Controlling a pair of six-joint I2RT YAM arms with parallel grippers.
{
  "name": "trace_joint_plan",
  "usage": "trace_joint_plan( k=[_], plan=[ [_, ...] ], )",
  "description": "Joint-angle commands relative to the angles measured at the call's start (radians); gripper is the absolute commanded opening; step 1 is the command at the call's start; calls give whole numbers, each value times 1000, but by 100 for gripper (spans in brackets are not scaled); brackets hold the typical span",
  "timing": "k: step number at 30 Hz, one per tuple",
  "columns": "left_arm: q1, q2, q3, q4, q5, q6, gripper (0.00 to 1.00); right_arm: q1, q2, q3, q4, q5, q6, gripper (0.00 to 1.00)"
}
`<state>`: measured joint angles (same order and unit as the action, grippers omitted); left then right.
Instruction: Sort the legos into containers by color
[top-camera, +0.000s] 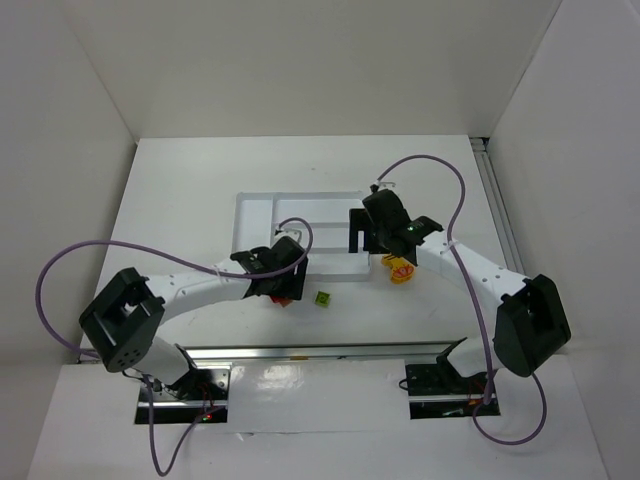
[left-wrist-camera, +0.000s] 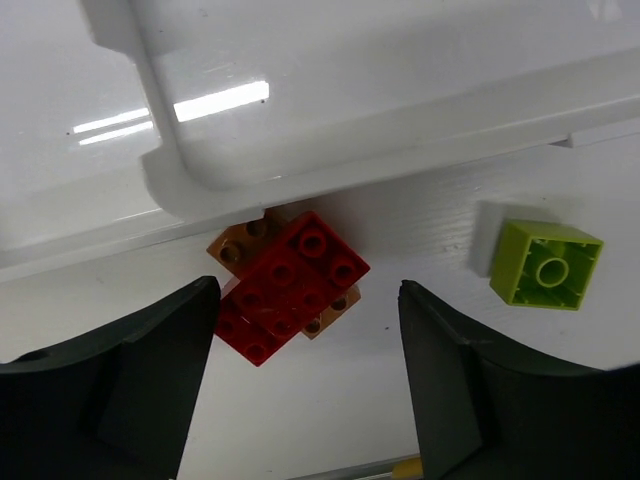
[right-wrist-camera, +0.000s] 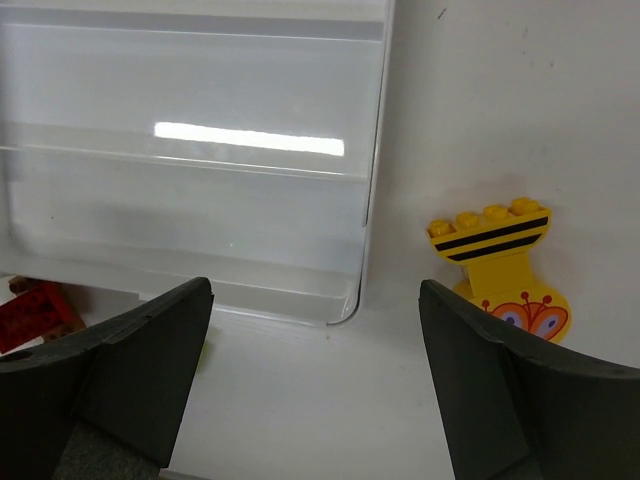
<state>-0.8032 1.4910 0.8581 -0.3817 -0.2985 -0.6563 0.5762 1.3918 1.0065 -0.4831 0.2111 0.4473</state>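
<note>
Left gripper (left-wrist-camera: 308, 315): apart, aimed at red lego (left-wrist-camera: 290, 288), twelve o'clock.
Right gripper (right-wrist-camera: 315, 310): apart, empty; yellow lego (right-wrist-camera: 495, 252) at two o'clock.

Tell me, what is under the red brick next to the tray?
An orange-brown brick lies under the red brick, its corners poking out on two sides. Its middle is covered, so its full shape is hidden.
</note>
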Motion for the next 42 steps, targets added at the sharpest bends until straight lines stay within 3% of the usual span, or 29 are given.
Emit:
trace_joint_plan(
  k=[1, 7, 13, 22, 25, 30, 33, 38, 42],
  plan=[
    [-36, 0, -7, 38, 51, -2, 80, 1, -2, -2, -17, 36, -4, 91],
    [-102, -21, 2, 4, 75, -75, 76, 1, -2, -11, -17, 56, -4, 91],
    [-102, 43, 2, -16, -2, -100, 74, 1, 7, -11, -8, 56, -4, 91],
    [-102, 84, 56, -51, -56, -151, 57, 1, 7, -20, -38, 106, -4, 92],
    [-102, 84, 67, -72, -65, -151, 61, 1, 18, -20, -38, 96, -4, 92],
    [-102, 64, 100, -115, -100, -140, 79, 1, 27, -29, -29, 77, -4, 92],
    [-102, 64, 121, -140, -123, -129, 79, 1, 27, -29, -29, 68, -4, 92],
    [-102, 112, 170, -140, -133, -102, 66, 1, 36, -20, -29, 68, -4, 92],
    [-102, 112, 170, -131, -123, -101, 66, 1, 36, -20, -40, 79, -4, 92]
  ],
)
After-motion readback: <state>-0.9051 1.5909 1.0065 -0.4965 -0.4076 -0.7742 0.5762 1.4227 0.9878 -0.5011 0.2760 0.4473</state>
